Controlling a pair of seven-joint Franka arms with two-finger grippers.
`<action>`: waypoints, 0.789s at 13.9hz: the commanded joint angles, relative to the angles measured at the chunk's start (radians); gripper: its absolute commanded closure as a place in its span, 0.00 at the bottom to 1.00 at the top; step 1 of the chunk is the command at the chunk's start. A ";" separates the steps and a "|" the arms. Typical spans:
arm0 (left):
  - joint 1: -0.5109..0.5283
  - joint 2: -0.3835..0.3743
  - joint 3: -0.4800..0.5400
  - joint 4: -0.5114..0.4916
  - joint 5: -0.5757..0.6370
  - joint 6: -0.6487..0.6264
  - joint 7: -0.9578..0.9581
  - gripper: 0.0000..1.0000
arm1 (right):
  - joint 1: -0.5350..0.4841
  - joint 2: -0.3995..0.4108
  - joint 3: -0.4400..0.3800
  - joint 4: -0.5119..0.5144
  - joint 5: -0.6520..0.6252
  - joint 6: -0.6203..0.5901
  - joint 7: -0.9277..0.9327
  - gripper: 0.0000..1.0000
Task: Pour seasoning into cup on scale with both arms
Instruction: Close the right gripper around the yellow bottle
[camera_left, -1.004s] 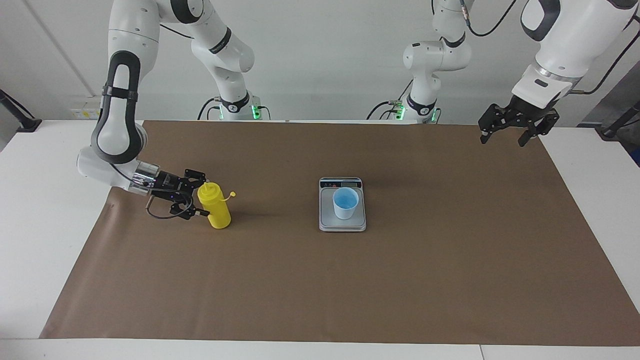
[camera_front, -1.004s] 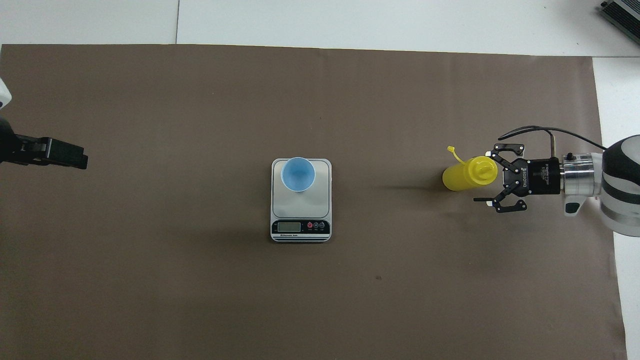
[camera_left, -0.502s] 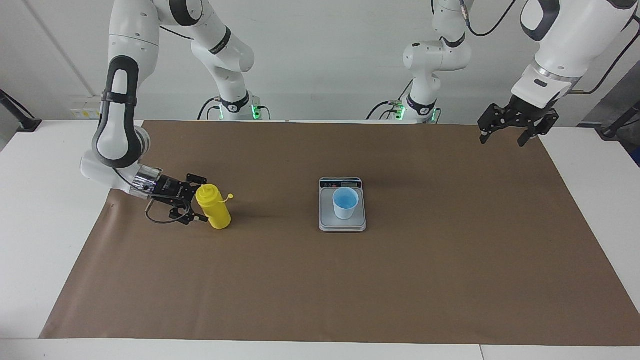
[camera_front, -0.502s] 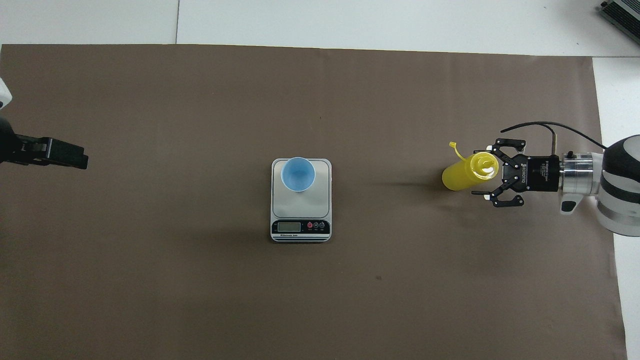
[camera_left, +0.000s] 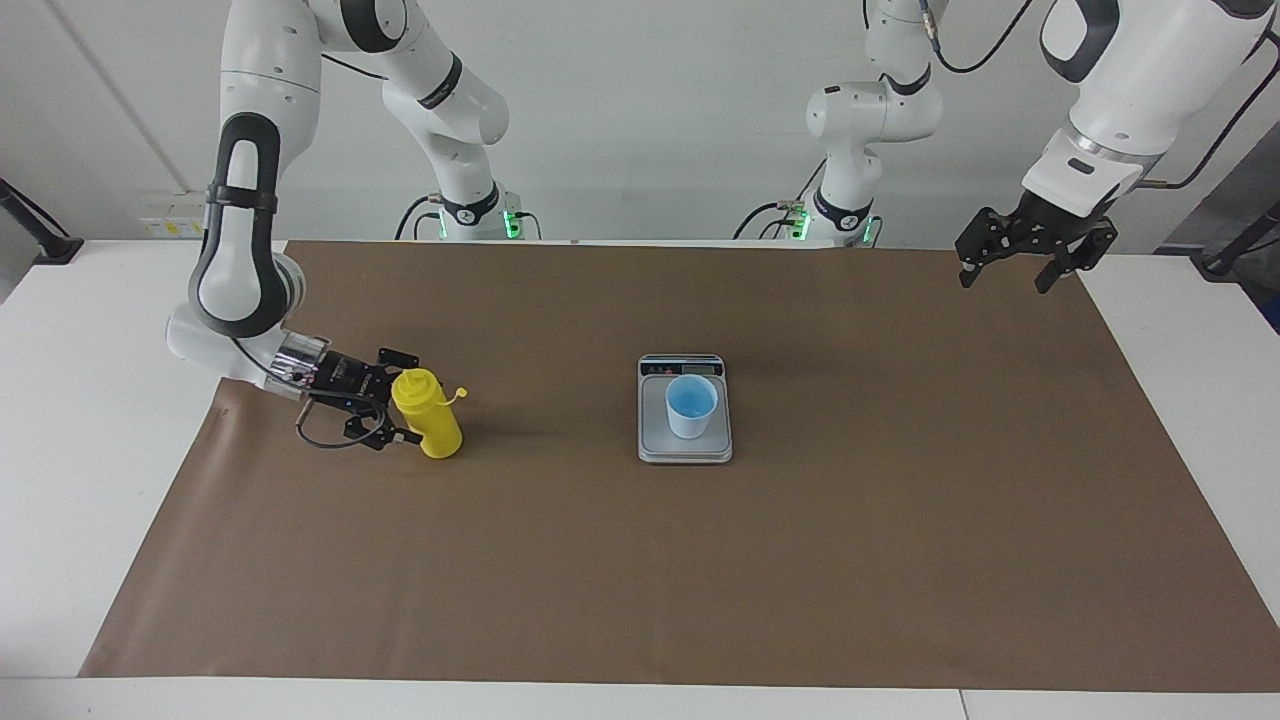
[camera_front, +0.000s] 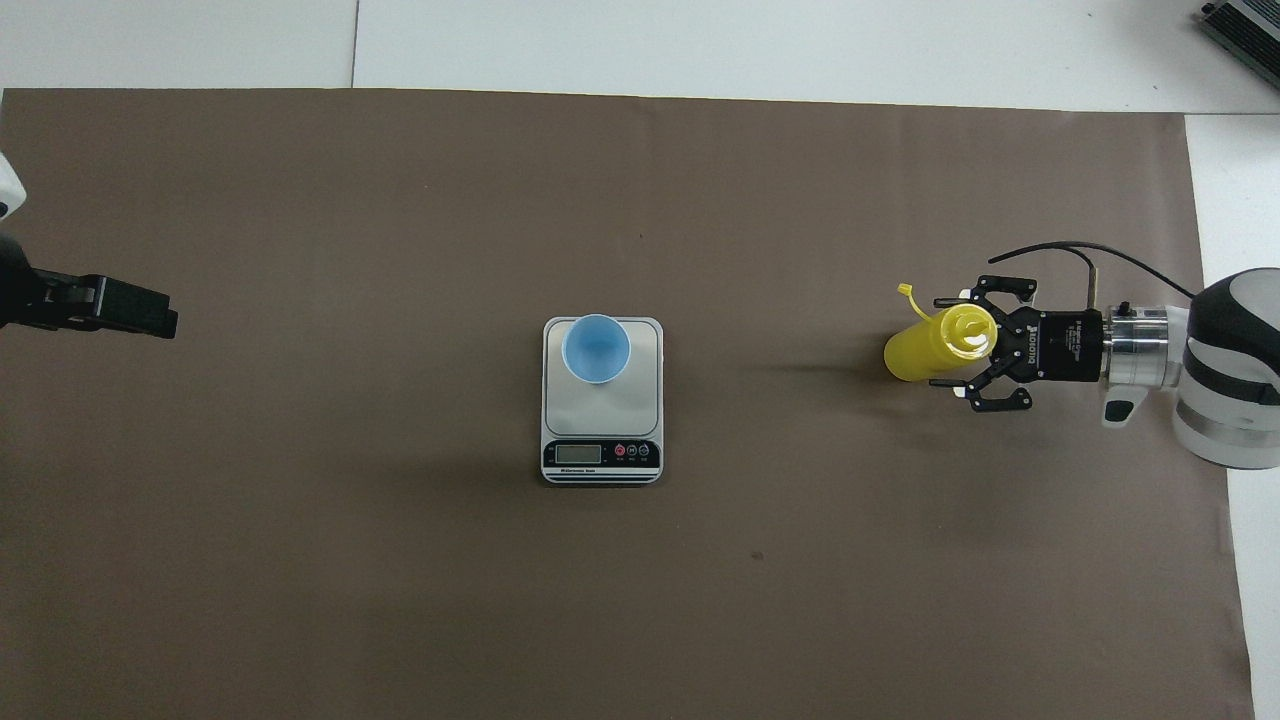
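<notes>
With the cup already standing on the scale at table centre, nothing is poured yet: my right gripper moves in, still open, around the yellow seasoning bottle at the scale's nine o'clock in the facing view, fingers flanking it, grip unconfirmed, while my left gripper waits spread and empty.

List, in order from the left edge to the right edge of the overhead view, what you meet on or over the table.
left gripper → cup on the scale → yellow bottle → right gripper, its fingers either side of the bottle.
</notes>
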 joint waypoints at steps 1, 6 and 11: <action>0.007 -0.025 -0.003 -0.028 -0.006 -0.004 0.006 0.00 | -0.004 -0.002 0.008 -0.014 0.050 0.013 -0.035 0.00; 0.001 -0.025 -0.006 -0.027 0.051 -0.002 0.060 0.00 | -0.006 -0.005 0.007 -0.015 0.051 0.006 -0.035 0.95; 0.003 -0.027 -0.006 -0.028 0.051 -0.001 0.063 0.00 | -0.001 -0.007 0.005 -0.011 0.033 0.019 -0.039 1.00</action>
